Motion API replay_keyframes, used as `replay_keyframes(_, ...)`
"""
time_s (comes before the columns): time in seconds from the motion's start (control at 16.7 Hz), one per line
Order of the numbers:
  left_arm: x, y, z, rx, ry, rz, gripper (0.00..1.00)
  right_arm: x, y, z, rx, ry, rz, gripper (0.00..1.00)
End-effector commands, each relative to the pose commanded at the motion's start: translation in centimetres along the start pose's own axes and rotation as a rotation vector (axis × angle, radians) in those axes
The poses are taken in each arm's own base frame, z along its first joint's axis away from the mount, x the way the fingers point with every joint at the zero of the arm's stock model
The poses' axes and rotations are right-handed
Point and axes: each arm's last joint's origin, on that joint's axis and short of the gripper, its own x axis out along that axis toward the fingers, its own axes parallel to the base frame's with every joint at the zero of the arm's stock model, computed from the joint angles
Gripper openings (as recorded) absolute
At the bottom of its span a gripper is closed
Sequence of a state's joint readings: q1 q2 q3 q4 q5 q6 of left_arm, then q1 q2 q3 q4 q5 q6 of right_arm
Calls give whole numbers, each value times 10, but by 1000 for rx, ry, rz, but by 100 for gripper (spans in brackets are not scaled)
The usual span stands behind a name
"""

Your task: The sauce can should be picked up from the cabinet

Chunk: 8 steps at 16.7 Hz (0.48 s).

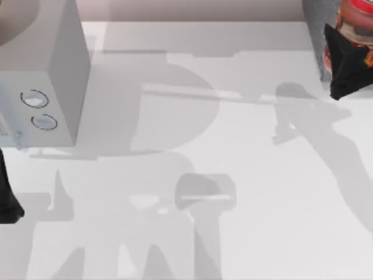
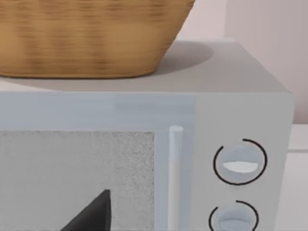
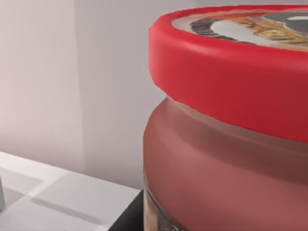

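Right arm's hand (image 1: 348,64) is up at the far right corner of the top view, black fingers wrapped over the sauce can (image 1: 354,23) — red body, printed label, sitting against the speckled grey cabinet (image 1: 316,35) at that edge. From the right wrist view the sauce can (image 3: 226,125) is right up against the camera: red rim on top, darker translucent-looking body under it, a dark finger (image 3: 130,219) just touching its base. Looks like the hand is pinching the can, though I can't see both pads clearly, so I can't tell for sure how tight the grip is. Whether the can is off its support yet — can't tell from these views. My read: reach is done, grasp is on or very nearly on, lift and pull-away from the cabinet are still to do. Left arm's hand (image 1: 9,204) is parked at the left edge of the worktop (image 1: 233,233), in front of the pale box with two dials (image 1: 41,111) (wicker basket (image 2: 91,38) on top of it); one dark fingertip (image 2: 94,214) shows in its wrist view, can't tell if it's spread or pressed together.
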<state>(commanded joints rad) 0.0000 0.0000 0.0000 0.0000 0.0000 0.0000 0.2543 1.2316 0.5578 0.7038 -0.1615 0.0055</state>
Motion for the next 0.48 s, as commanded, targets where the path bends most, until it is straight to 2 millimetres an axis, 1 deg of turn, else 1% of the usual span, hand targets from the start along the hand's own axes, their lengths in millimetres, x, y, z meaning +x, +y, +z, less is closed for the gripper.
replay_keyframes(0.12,0,0,0,0,0,0,100,43,7,-16,0,2,68,0)
replay_keyframes(0.24,0,0,0,0,0,0,100,80,16,-40,1,4,133,0)
replay_keyframes(0.36,0,0,0,0,0,0,100,111,28,-70,4,7,192,0)
replay_keyframes(0.48,0,0,0,0,0,0,100,132,40,-101,7,11,243,0)
